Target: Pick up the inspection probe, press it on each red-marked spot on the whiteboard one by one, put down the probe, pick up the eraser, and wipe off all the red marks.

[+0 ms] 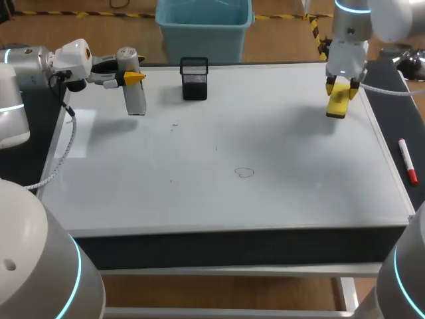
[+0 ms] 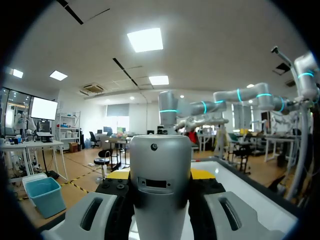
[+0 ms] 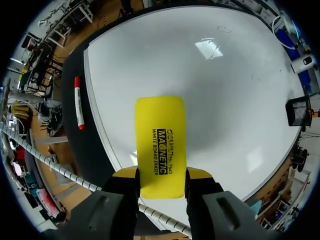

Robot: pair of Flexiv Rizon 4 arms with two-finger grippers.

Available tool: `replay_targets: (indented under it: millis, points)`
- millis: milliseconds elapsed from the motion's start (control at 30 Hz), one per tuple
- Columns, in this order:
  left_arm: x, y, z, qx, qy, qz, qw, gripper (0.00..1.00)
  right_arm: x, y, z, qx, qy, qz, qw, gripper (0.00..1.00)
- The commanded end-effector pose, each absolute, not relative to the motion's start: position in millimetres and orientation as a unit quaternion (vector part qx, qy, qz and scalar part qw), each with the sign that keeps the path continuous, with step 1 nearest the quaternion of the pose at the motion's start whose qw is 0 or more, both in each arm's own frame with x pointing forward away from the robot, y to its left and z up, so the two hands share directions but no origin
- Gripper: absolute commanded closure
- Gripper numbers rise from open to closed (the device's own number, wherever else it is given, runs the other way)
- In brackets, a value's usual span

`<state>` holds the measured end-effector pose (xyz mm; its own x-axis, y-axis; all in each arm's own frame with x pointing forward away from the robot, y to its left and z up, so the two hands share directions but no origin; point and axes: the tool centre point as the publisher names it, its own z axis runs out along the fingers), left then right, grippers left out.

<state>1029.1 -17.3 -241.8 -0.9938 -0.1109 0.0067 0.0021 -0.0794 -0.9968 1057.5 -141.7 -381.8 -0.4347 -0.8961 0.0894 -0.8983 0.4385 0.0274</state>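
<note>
The left pincer (image 1: 133, 74) clasped the inspection probe (image 1: 136, 100), not yet put down. The right pincer (image 1: 342, 86) gripped the eraser (image 1: 338, 105) between its fingers above the whiteboard (image 1: 279, 139). A red circle and a few small marks still showed, so wiping did not look nearly done.

Only two extras showed on my feed: a black mesh pen cup (image 1: 194, 78) stood upright near the far edge of the whiteboard (image 1: 265, 133). A marker (image 1: 406, 156) with a red cap lay on the dark strip (image 1: 392, 119) just off the board's right side, well apart from the cup.
</note>
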Motion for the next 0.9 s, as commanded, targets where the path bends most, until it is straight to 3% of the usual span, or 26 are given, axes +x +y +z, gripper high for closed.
replay_targets:
  millis: [33, 667, 900]
  points:
    - [1030.4, -17.1, -241.3, -0.039, 0.677, -0.734, 0.037, 1.0, 1056.3, -143.2, -378.0, 0.531, -0.846, 0.013, 0.045, 1.0]
    - [1030.4, -17.1, -241.3, -0.039, 0.677, -0.734, 0.037, 1.0, 1056.3, -143.2, -378.0, 0.531, -0.846, 0.013, 0.045, 1.0]
    - [1003.0, -34.6, -242.9, -0.021, 0.68, -0.732, 0.035, 1.0, 1056.3, -143.2, -378.0, 0.531, -0.846, 0.013, 0.045, 1.0]
